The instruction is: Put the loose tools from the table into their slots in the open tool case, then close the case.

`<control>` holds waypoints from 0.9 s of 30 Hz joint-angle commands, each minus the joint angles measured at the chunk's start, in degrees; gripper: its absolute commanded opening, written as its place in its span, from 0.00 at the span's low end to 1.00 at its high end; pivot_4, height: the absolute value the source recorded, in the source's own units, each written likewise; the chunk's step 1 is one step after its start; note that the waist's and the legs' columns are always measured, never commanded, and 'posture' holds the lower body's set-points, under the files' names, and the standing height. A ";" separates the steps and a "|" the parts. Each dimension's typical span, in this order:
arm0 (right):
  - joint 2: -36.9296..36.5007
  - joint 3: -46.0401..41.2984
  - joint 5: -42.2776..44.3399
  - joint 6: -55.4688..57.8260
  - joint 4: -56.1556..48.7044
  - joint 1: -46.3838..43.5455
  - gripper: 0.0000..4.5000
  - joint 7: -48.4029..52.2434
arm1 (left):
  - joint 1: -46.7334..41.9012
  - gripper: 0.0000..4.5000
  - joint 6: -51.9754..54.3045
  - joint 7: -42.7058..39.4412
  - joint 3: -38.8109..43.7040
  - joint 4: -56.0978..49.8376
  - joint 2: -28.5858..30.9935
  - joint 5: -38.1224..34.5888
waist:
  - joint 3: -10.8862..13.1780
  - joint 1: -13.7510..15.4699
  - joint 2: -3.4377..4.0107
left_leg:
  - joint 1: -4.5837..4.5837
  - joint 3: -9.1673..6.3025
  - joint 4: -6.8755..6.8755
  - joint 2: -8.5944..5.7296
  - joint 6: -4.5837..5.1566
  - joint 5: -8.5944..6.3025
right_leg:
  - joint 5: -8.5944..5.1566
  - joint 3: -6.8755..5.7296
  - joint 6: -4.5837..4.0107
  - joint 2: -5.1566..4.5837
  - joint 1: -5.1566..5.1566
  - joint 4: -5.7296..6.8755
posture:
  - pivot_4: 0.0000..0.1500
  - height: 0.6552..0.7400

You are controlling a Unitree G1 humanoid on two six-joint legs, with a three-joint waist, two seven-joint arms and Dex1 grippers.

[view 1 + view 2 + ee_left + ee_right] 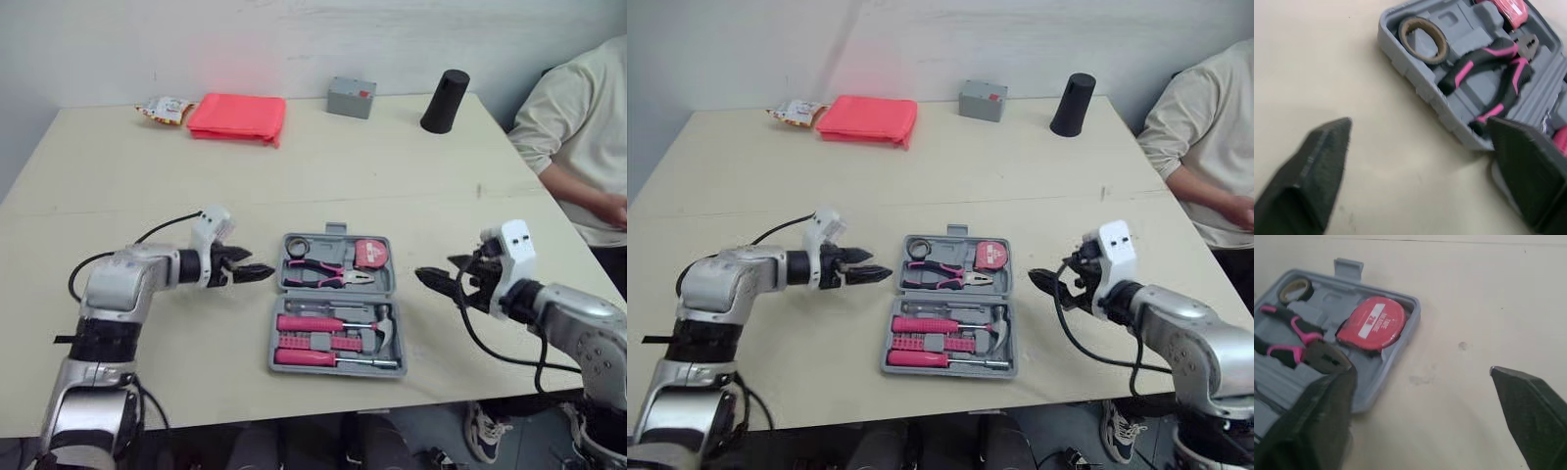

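Observation:
The grey tool case [333, 241] lies open flat on the table between my two grippers. Its far half holds a tape roll [298, 245], pink-handled pliers [323, 274] and a red tape measure [369, 254]. Two screwdrivers [323, 323] and a hammer [384, 328] sit in the near half. My left gripper [257, 264] hovers open just left of the case, level with the pliers [1488, 88]. To the case's right, my right gripper [436, 269] is open with nothing between its fingers, pointing at the tape measure [1369, 325].
At the table's back lie a folded red cloth [237, 117], a snack packet [165, 110], a small grey box [351, 97] and a black cylinder [445, 101]. A person in a cream sleeve [573, 127] sits at the right edge.

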 commanded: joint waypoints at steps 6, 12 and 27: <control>10.31 0.89 -2.44 12.46 3.21 -8.96 0.99 -10.18 | -1.69 1.00 4.74 5.88 -1.41 0.36 -2.63 -0.46 | 0.04 -0.40 0.07 | -0.10 0.14 -0.01 0.02 -0.03 0.03 | 0.00 0.02 0.00 0.09 -0.14 0.02 | 1.00 1.00; 9.70 4.54 -5.23 10.53 5.30 -9.01 1.00 -10.38 | -1.19 0.76 4.55 7.24 -1.62 -0.47 -3.25 -1.31 | 0.04 -0.36 0.08 | -0.10 0.13 0.01 -0.06 -0.01 0.04 | 0.00 0.07 0.01 0.02 -0.14 -0.01 | 1.00 1.00; 10.54 7.18 -8.76 5.15 10.16 -9.84 0.18 -10.15 | 0.95 0.09 3.11 8.49 -3.63 -4.49 -4.41 -2.73 | 0.04 -0.28 0.10 | -0.06 0.12 -0.01 -0.06 -0.04 0.05 | 0.00 0.08 0.01 -0.01 -0.14 -0.05 | 1.00 1.00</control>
